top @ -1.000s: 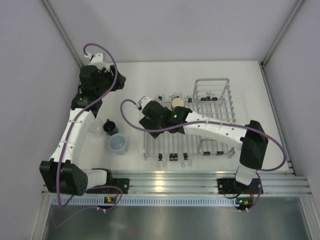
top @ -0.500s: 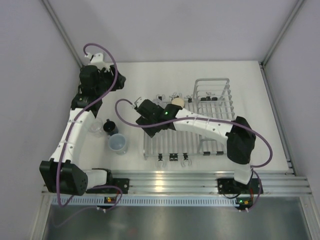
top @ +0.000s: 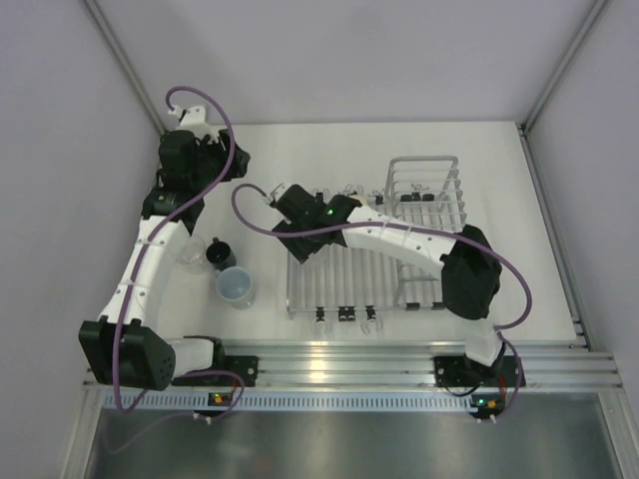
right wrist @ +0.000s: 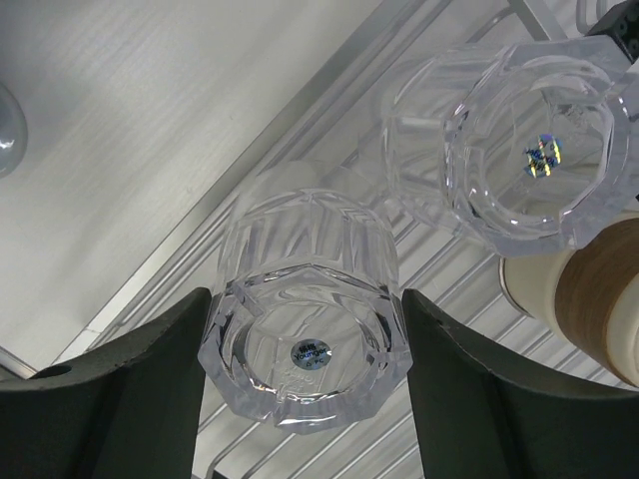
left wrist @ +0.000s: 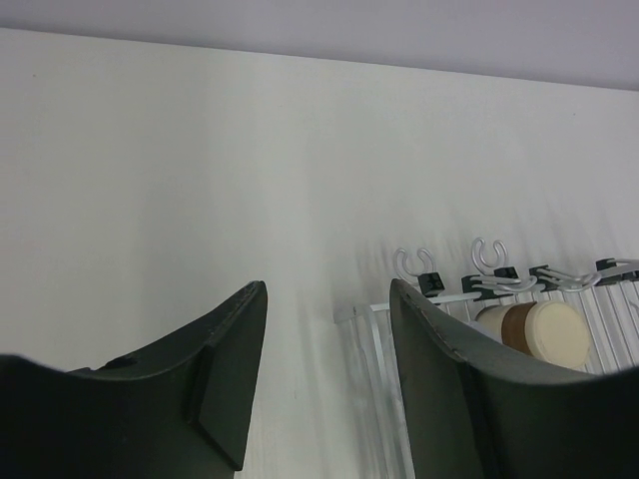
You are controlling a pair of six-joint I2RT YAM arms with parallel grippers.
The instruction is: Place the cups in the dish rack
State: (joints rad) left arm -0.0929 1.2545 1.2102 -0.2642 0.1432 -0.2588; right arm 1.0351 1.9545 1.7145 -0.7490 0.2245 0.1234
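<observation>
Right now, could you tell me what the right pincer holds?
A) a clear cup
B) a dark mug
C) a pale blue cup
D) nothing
A: the right pincer is shut on a clear cup over the rack.

Racked clear cup [right wrist: 529, 140] and tan cup [right wrist: 589, 299] leave most of the rack [top: 349, 279] empty

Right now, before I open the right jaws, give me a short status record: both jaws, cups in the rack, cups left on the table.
right jaws: shut on a clear cup, above the far left corner of the dish rack
left jaws: open, empty, away from the cups
in rack: second clear cup and tan-and-brown cup, on the flat bars next to each other
on table: pale blue cup, dark blue mug, third clear cup
</observation>
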